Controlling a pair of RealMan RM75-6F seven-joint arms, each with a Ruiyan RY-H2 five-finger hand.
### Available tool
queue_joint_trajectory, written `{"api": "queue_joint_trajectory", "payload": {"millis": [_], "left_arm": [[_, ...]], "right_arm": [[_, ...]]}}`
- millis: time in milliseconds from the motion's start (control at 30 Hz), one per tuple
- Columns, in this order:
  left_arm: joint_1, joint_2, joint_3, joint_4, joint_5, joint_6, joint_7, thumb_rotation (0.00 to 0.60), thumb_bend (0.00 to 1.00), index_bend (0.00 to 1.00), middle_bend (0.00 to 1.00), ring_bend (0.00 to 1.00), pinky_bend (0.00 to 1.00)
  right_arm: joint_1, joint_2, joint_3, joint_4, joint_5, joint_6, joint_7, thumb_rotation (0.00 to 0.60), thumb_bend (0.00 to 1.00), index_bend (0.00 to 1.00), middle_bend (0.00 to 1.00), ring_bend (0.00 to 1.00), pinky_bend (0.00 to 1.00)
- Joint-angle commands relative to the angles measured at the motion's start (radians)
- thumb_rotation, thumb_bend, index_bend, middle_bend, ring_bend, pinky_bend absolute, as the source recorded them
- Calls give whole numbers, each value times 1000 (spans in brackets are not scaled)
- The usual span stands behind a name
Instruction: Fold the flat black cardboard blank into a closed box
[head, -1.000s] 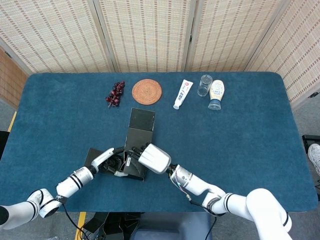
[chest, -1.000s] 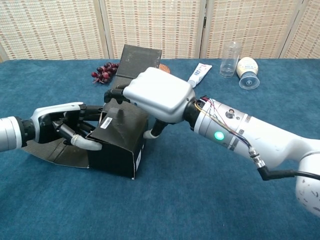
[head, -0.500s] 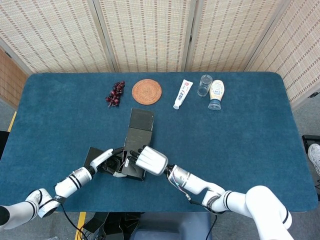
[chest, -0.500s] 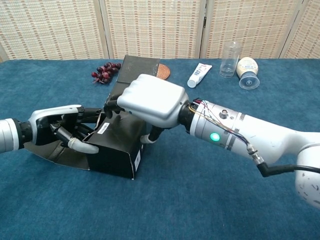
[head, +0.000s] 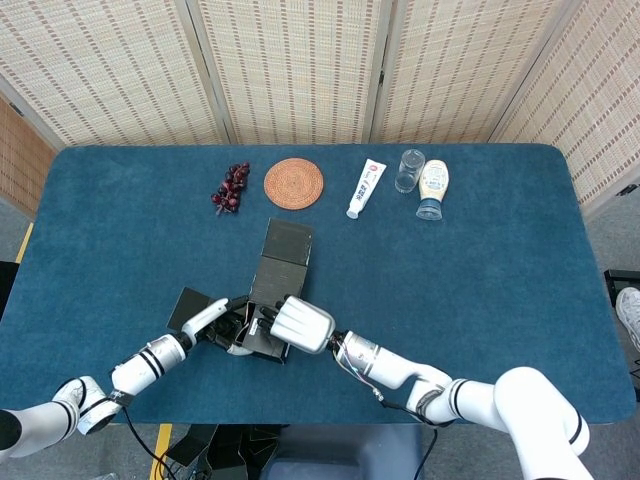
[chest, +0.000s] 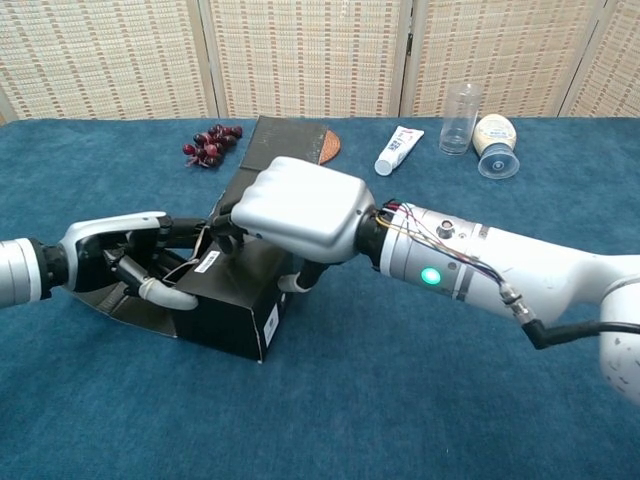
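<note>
Half-folded black box (chest: 232, 305) at 6 o'clock on blue tabletop (head: 480, 280), one flap (head: 287, 241) raised toward 12. Right hand (chest: 296, 208) pressed on box top, fingers curled over far edge, thumb against side. Left hand (chest: 118, 262) gripping box's 9 o'clock end, fingers on wall. Grapes (head: 230, 187), woven coaster (head: 293, 183), tube (head: 366, 188) along 12 o'clock edge.

Open blue counter (head: 480, 290) lies to the right of the black box (head: 268, 320) and along the left side. At the far edge stands a row of obstacles: grapes (head: 230, 187), woven coaster (head: 293, 183), tube (head: 366, 188), clear glass (head: 409, 170) and a squat bottle (head: 433, 187). The box's raised flap (chest: 285, 145) reaches close to the coaster.
</note>
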Motion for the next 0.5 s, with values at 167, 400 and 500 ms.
{"api": "queue_joint_trajectory", "payload": {"millis": [167, 400, 500], "left_arm": [[0, -1, 2, -1, -2, -2, 4, 600, 138, 215, 207, 639, 930], [-2, -4, 3, -2, -3, -2, 3, 600, 138, 215, 207, 639, 930], [-2, -5, 3, -2, -3, -2, 5, 600, 138, 215, 207, 639, 930]], "right_arm": [[3, 19, -12, -27, -9, -2, 3, 600, 290, 360, 376, 662, 738], [-1, 16, -19, -21, -26, 28, 34, 600, 395, 360, 376, 668, 738], [1, 13, -19, -16, -29, 31, 37, 600, 395, 360, 376, 669, 738]]}}
